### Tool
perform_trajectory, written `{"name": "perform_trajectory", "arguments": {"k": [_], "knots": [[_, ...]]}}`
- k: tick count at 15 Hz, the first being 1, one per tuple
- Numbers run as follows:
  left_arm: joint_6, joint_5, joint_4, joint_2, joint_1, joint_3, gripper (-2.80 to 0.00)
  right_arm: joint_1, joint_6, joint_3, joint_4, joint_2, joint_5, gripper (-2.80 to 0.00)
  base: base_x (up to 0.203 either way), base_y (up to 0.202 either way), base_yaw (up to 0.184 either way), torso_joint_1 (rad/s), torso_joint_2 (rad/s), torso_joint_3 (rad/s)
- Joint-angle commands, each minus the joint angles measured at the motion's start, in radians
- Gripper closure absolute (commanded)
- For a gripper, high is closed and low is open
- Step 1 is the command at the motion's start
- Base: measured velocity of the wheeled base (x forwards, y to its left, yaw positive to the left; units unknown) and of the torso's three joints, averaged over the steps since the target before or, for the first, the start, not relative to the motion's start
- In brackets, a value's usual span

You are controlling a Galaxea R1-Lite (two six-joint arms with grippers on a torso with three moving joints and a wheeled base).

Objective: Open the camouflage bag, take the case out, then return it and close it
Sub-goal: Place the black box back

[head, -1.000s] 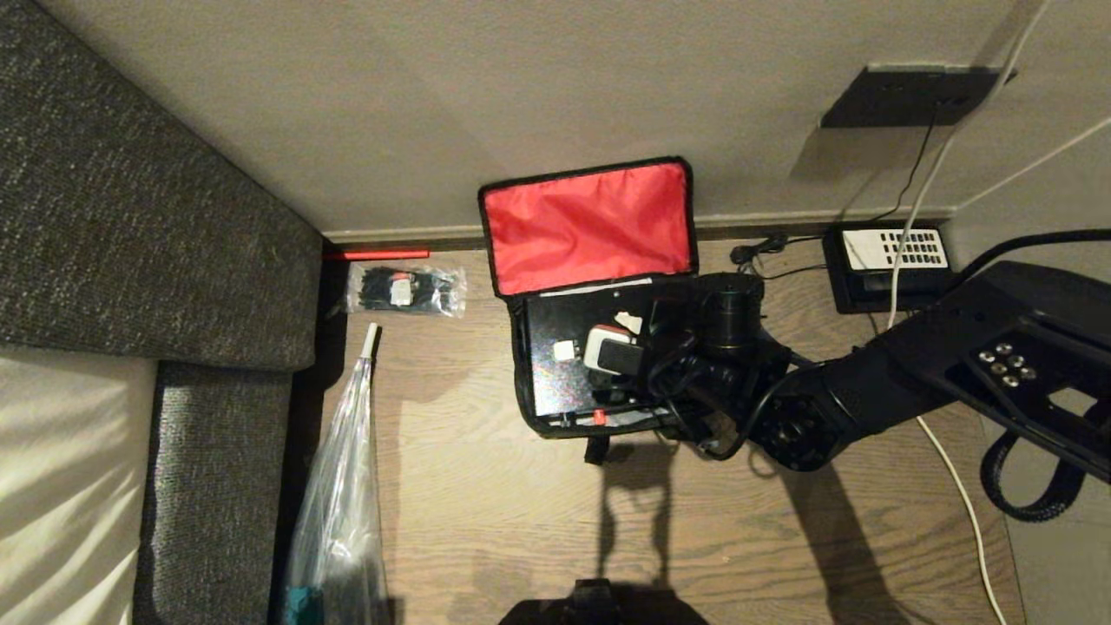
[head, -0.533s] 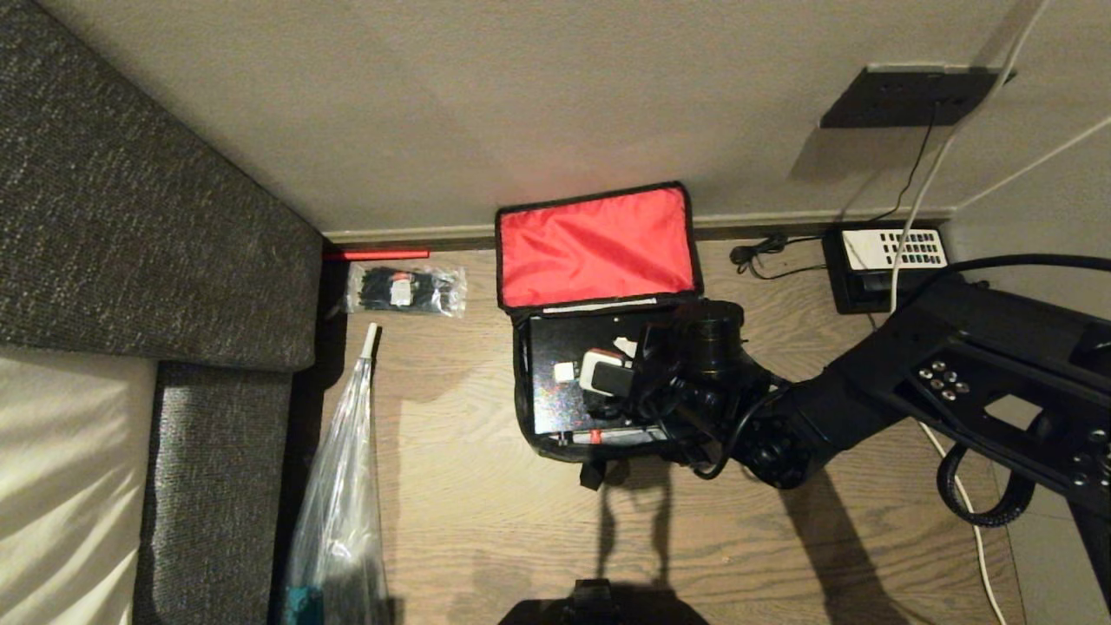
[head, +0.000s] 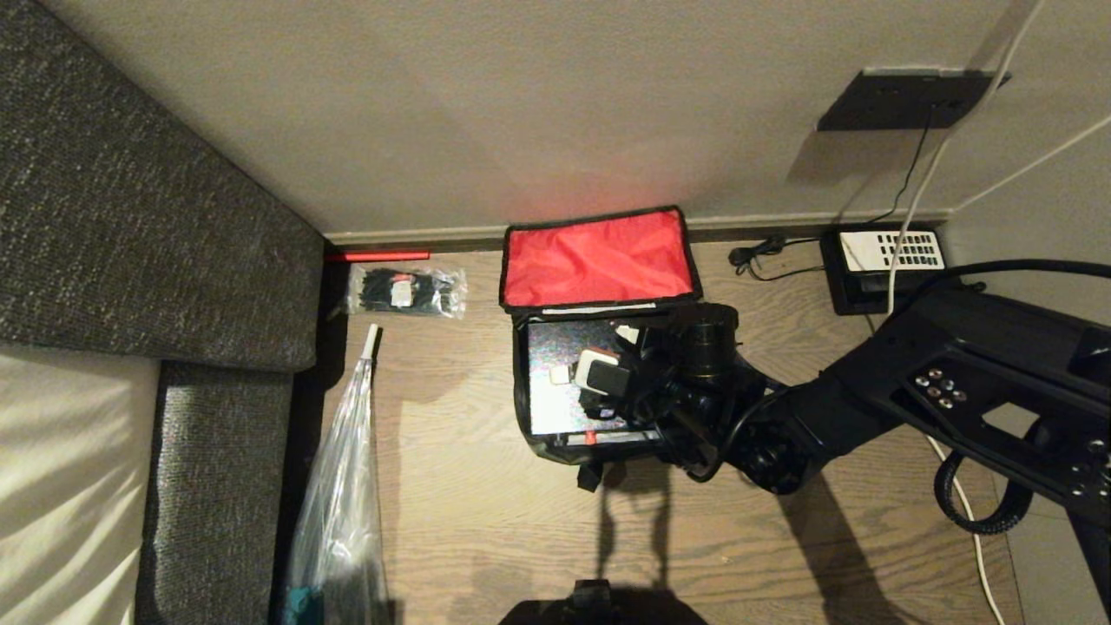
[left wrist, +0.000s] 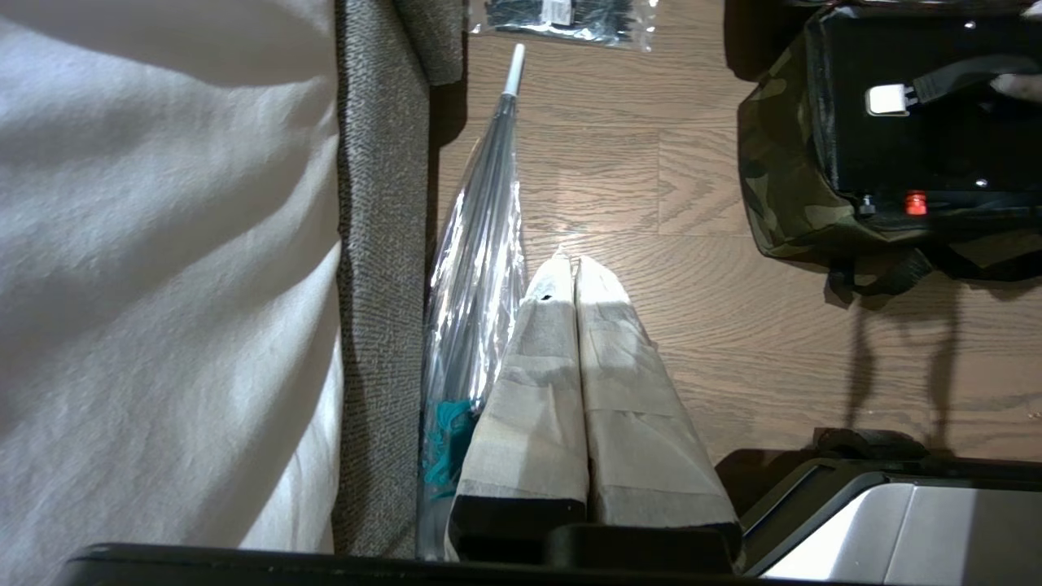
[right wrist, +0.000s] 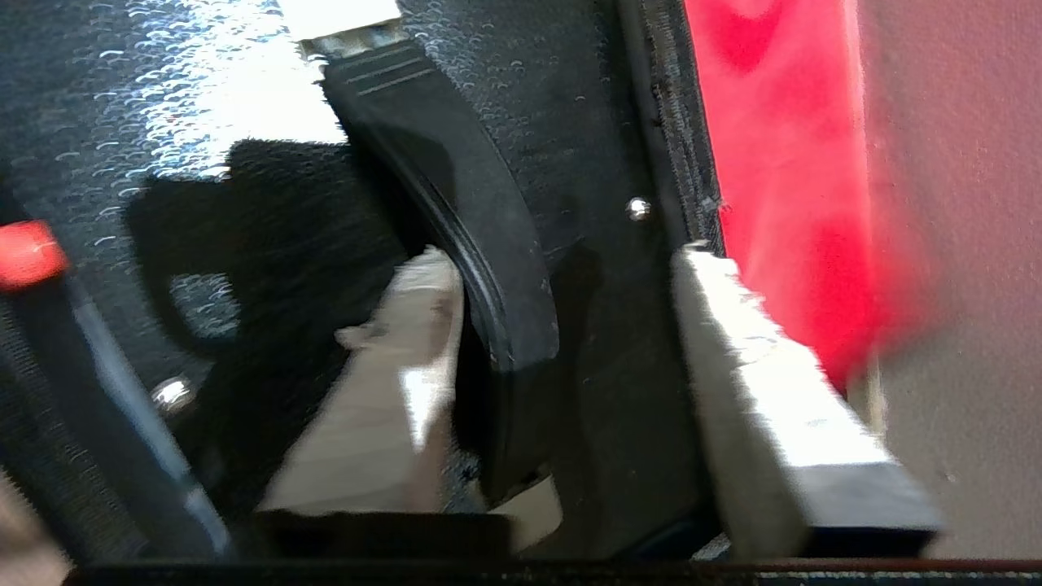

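The camouflage bag lies on the wooden floor by the wall, its red-lined lid folded back. The black case sits inside it. My right gripper is over the case, open. In the right wrist view its taped fingers straddle the case's black strap handle near one pale end tab; one finger touches the strap, the other stands apart by the lid lining. My left gripper hangs parked and shut above the floor, left of the bag and case.
A grey sofa fills the left. A plastic-wrapped umbrella lies along it, and a clear packet of black ties sits by the wall. A black desk phone and cables lie right of the bag.
My right gripper has come down with the case into the bag and has opened, loosing its grip on the strap handle. The lid has sunk back toward the wall.
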Motion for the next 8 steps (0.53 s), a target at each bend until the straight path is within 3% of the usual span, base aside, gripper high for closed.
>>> {"name": "perform_trajectory", "arguments": {"k": [1, 8], "knots": [[0.000, 0.000, 0.000, 0.005, 0.000, 0.003, 0.00, 0.003, -0.006, 0.035, 0.004, -0.030, -0.003, -2.80, 0.000, 0.000, 0.000, 0.000, 0.00, 0.000], [0.000, 0.000, 0.000, 0.001, 0.000, 0.003, 0.00, 0.017, 0.044, 0.254, 0.073, -0.317, -0.016, -2.80, 0.000, 0.000, 0.000, 0.000, 0.00, 0.000]]}}
